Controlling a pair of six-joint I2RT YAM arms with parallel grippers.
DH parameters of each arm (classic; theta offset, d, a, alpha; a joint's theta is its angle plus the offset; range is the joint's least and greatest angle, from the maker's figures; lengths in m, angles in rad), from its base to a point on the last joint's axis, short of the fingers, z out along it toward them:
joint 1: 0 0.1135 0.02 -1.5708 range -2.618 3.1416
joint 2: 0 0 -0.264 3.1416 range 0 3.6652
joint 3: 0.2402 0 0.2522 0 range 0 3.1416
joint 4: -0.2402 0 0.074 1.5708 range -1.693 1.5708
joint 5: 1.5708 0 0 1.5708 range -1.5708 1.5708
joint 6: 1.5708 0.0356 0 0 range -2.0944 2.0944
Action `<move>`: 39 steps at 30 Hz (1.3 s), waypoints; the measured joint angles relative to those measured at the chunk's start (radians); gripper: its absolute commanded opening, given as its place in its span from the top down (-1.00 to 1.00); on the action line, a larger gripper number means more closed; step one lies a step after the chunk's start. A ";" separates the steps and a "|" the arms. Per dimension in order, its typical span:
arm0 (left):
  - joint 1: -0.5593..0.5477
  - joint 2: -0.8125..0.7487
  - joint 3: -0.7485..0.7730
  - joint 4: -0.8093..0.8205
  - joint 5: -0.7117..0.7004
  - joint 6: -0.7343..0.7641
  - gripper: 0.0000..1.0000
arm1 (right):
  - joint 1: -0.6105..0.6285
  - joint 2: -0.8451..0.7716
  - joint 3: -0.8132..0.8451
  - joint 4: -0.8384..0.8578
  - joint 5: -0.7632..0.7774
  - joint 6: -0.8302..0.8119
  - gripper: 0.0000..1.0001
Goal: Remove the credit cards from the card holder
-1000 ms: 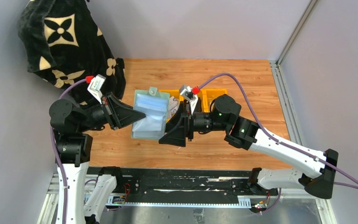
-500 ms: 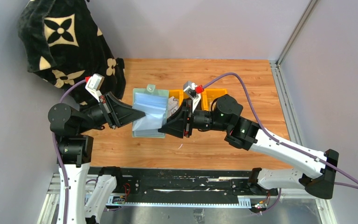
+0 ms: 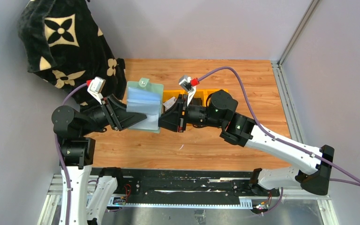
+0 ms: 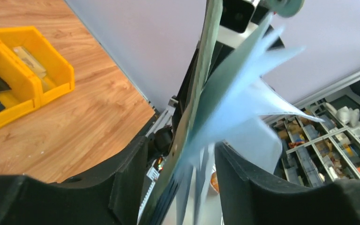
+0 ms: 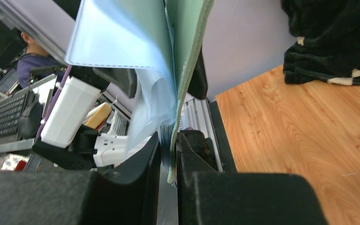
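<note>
The card holder [image 3: 143,101], sage-green outside with pale blue pockets, hangs open and tilted above the table between both arms. My right gripper [image 3: 162,120] is shut on its right edge. In the right wrist view the gripper [image 5: 168,157] pinches the green cover [image 5: 187,56] and the pocket layers together. My left gripper [image 3: 135,117] is open around the holder's left edge. In the left wrist view its fingers [image 4: 126,183] stand apart from the holder [image 4: 201,84] on both sides. A tan credit card [image 4: 28,55] lies in a yellow bin [image 4: 51,86]. Any cards inside the pockets are hidden.
Yellow bins [image 3: 208,95] sit on the wooden table [image 3: 243,89] behind my right arm. A black bag with cream flower prints [image 3: 61,40] fills the back left corner. Grey walls close off the left, back and right sides.
The holder is still up off the table and has shifted slightly back and left. My right gripper has closed on its right edge, and my left gripper has let go and opened.
</note>
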 measured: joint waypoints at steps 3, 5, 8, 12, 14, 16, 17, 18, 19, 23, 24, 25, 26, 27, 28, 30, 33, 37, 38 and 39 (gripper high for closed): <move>-0.001 0.000 0.002 -0.039 0.021 0.037 -0.21 | 0.000 0.005 0.006 0.008 0.033 0.029 1.00; -0.001 -0.004 0.002 -0.070 0.031 0.072 -0.31 | 0.000 0.005 0.006 0.021 0.055 0.054 1.00; -0.001 -0.010 0.017 -0.121 0.061 0.135 -0.53 | -0.013 0.005 0.006 0.023 0.077 0.104 1.00; -0.001 0.002 0.105 -0.261 0.087 0.304 -0.57 | -0.055 0.004 0.006 0.016 0.058 0.174 1.00; -0.001 0.013 0.170 -0.371 0.087 0.444 -0.56 | -0.070 0.004 0.013 0.010 0.026 0.200 1.00; -0.001 0.018 0.227 -0.474 0.077 0.584 -0.49 | -0.077 0.005 0.040 -0.015 -0.008 0.214 1.00; -0.001 0.016 0.246 -0.513 0.066 0.645 -0.41 | -0.079 0.007 0.056 -0.032 -0.024 0.216 1.00; -0.001 0.011 0.260 -0.543 0.051 0.695 -0.35 | -0.082 0.011 0.080 -0.049 -0.045 0.219 1.00; -0.001 0.008 0.266 -0.560 0.039 0.726 -0.29 | -0.083 0.016 0.093 -0.060 -0.058 0.219 1.00; -0.001 -0.005 0.274 -0.613 -0.042 0.827 -0.08 | -0.090 0.037 0.117 -0.093 -0.100 0.222 1.00; -0.001 -0.006 0.274 -0.618 -0.059 0.831 -0.07 | -0.090 0.040 0.117 -0.098 -0.106 0.223 1.00; -0.001 -0.006 0.274 -0.620 -0.072 0.836 -0.06 | -0.092 0.044 0.117 -0.103 -0.112 0.223 1.00; -0.001 -0.005 0.274 -0.621 -0.090 0.837 -0.05 | -0.093 0.047 0.117 -0.106 -0.119 0.223 1.00; -0.001 -0.005 0.273 -0.620 -0.099 0.832 -0.03 | -0.094 0.049 0.117 -0.108 -0.124 0.223 1.00; -0.001 -0.005 0.273 -0.619 -0.102 0.826 -0.01 | -0.095 0.050 0.117 -0.112 -0.129 0.223 1.00; -0.001 -0.007 0.269 -0.608 -0.109 0.814 0.05 | -0.096 0.050 0.117 -0.114 -0.139 0.223 1.00; -0.001 -0.014 0.259 -0.584 -0.137 0.798 0.08 | -0.096 0.050 0.117 -0.117 -0.154 0.219 1.00; -0.001 -0.031 0.230 -0.535 -0.193 0.774 0.00 | -0.096 0.054 0.117 -0.144 -0.166 0.211 1.00; -0.001 -0.036 0.224 -0.525 -0.205 0.771 -0.02 | -0.096 0.056 0.117 -0.149 -0.169 0.211 1.00; -0.001 -0.042 0.217 -0.510 -0.222 0.765 -0.04 | -0.096 0.059 0.117 -0.155 -0.171 0.211 1.00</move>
